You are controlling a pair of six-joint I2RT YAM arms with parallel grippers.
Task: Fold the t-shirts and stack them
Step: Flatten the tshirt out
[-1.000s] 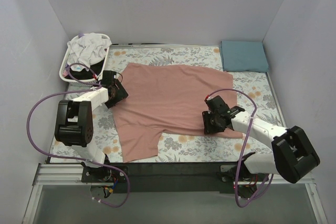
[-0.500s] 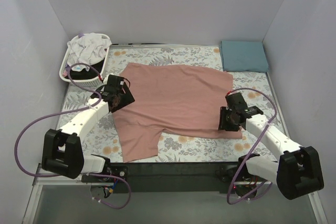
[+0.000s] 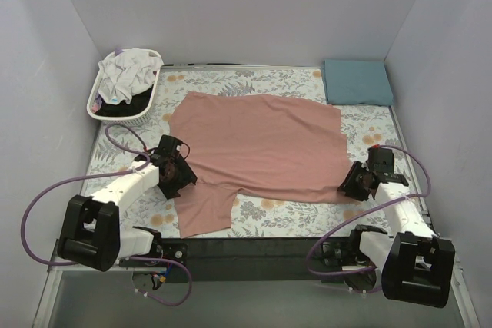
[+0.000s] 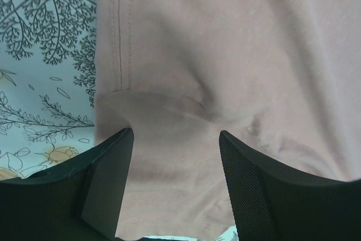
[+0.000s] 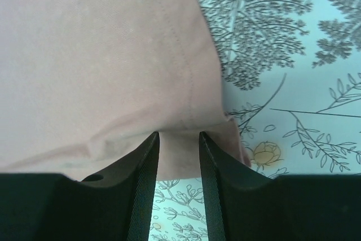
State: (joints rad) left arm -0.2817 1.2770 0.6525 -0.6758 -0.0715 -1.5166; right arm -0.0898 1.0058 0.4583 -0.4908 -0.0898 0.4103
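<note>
A large dusty-pink t-shirt (image 3: 261, 144) lies spread flat on the floral cloth, one sleeve pointing to the near left. My left gripper (image 3: 177, 177) is partly open at the shirt's left side where the sleeve joins; the left wrist view shows the gripper (image 4: 175, 135) over pink cloth (image 4: 237, 43) and a seam. My right gripper (image 3: 354, 184) is at the shirt's near right corner. In the right wrist view the gripper (image 5: 178, 135) is narrowly open, with the hemmed corner (image 5: 177, 159) lying between the fingers. A folded teal t-shirt (image 3: 357, 81) sits at the far right.
A white slatted basket (image 3: 151, 91) at the far left holds white and dark clothes. The grey-and-orange floral cloth (image 3: 284, 213) covers the table. Grey walls stand on three sides. A black rail runs along the near edge.
My left gripper moved nearer along the shirt's left edge to the sleeve joint. My right gripper moved right, from the shirt's lower middle to its near right corner.
</note>
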